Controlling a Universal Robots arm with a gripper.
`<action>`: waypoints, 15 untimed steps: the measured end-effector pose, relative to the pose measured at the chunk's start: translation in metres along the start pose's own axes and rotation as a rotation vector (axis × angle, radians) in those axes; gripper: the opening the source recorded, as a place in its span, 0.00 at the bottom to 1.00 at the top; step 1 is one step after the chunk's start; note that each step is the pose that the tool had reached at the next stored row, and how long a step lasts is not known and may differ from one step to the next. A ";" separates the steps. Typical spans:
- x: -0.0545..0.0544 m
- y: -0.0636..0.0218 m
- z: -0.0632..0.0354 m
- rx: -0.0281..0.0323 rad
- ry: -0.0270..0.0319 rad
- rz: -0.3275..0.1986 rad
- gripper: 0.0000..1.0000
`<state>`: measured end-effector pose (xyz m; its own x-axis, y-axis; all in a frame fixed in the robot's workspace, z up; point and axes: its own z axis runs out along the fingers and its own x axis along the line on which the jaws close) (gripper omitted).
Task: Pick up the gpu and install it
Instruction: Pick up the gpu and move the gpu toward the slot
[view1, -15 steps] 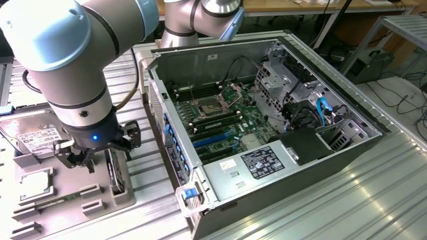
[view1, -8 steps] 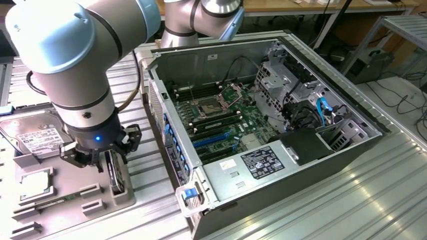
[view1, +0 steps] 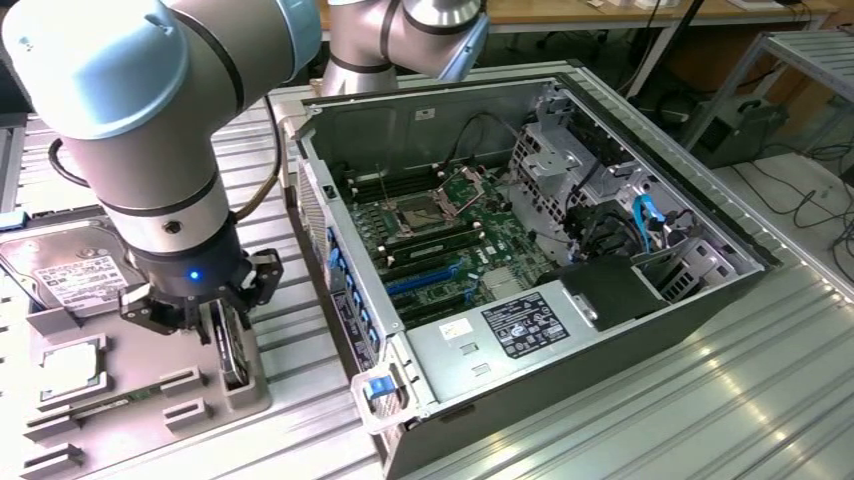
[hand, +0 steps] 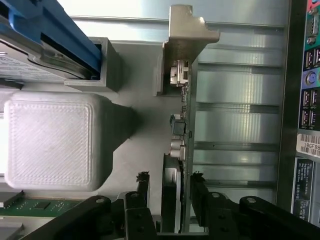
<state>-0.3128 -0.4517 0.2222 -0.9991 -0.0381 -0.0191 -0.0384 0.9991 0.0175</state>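
Grey tray (view1: 134, 348) at the exterior view's left holds the gpu (view1: 236, 352) upright on its long edge. The gripper (view1: 222, 322) is low over it, near the open computer case (view1: 534, 250). Wrist view: the fingers (hand: 143, 184) straddle the card's top edge, jaws narrow but not closed, a thin gap showing on the shroud side and the silver bracket (hand: 186, 30) unobstructed.

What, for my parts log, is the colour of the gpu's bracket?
The bracket is silver; the wrist view shows it best.
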 end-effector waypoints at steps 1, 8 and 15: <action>0.000 -0.0001 0.0001 -0.0001 -0.0001 0.000 0.46; -0.001 -0.0002 0.0004 0.0003 0.0003 0.000 0.28; -0.001 -0.0002 0.0007 0.0000 0.0000 0.000 0.28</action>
<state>-0.3115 -0.4518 0.2216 -0.9991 -0.0382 -0.0191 -0.0385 0.9991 0.0175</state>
